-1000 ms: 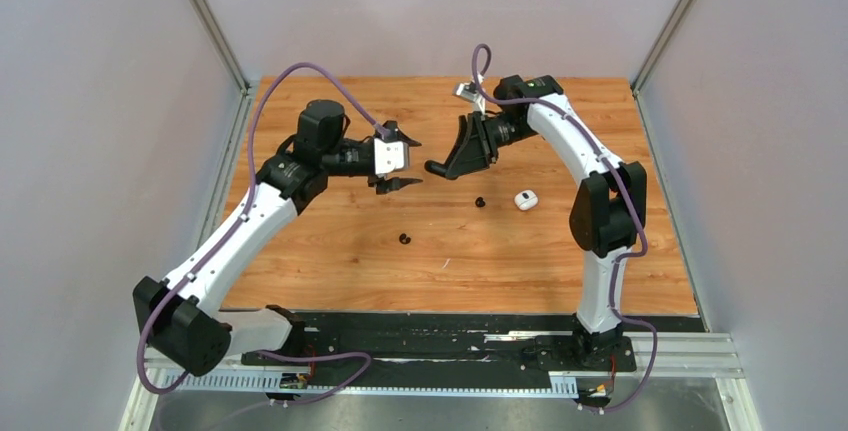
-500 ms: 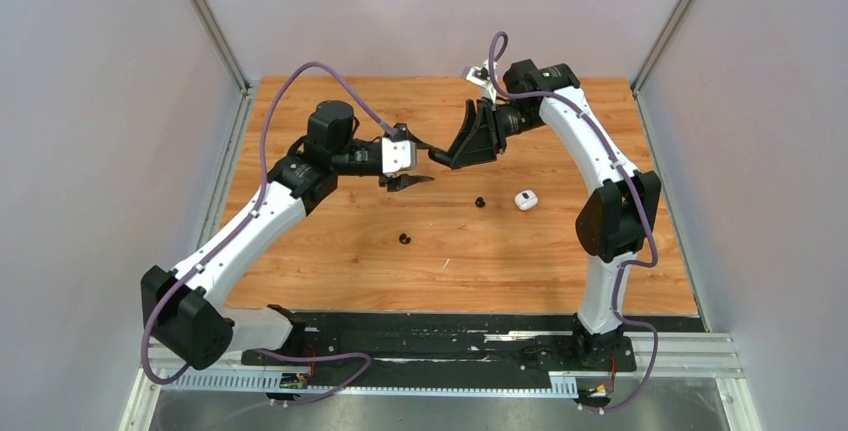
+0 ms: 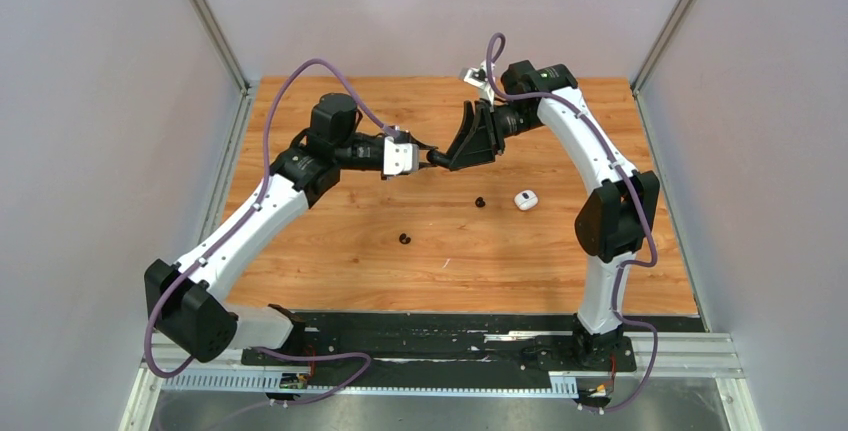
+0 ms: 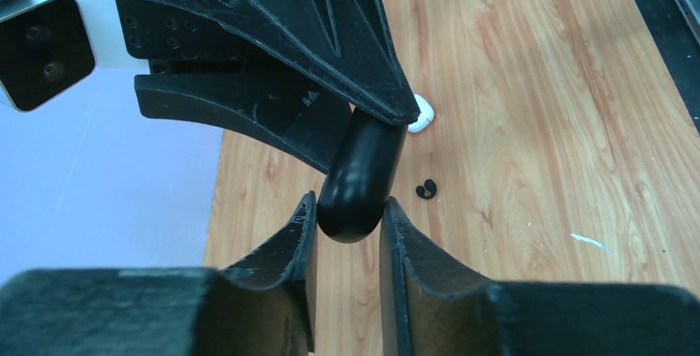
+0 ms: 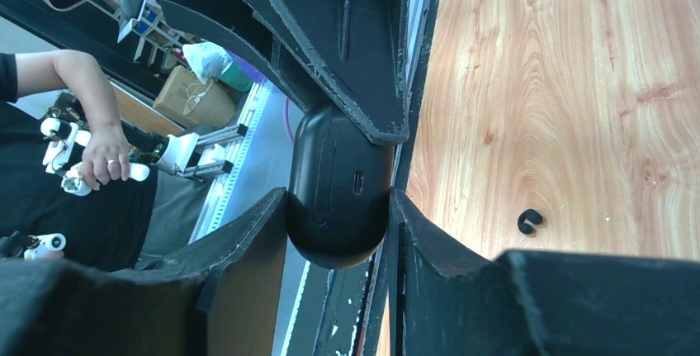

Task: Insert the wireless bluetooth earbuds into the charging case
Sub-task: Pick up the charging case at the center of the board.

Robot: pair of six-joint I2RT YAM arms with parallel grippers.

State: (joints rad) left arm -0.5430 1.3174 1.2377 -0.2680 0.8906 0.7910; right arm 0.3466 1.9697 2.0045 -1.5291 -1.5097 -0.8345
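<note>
— What's moved?
— The left claw (image 4: 347, 211) has swung in and closed on one end of the black charging case (image 4: 361, 166).
— And the right claw (image 5: 338, 207)?
— It grips the other end, above the table (image 3: 560, 261), where two black earbuds (image 3: 480, 201) lie.

Left arm (image 3: 250, 226): runs from its base toward 1 o'clock, elbow bent, wrist level. Left tool (image 3: 420, 155) points to 3 o'clock.

Right arm (image 3: 590, 151): rises toward 12 o'clock, arcs over. Right tool (image 3: 443, 157) points to 8 o'clock.

The tools meet tip to tip. Both pinch the same charging case (image 4: 359, 170): the left fingers (image 4: 301, 232) on its rounded end, the right fingers (image 5: 264, 224) against its two flanks.
</note>
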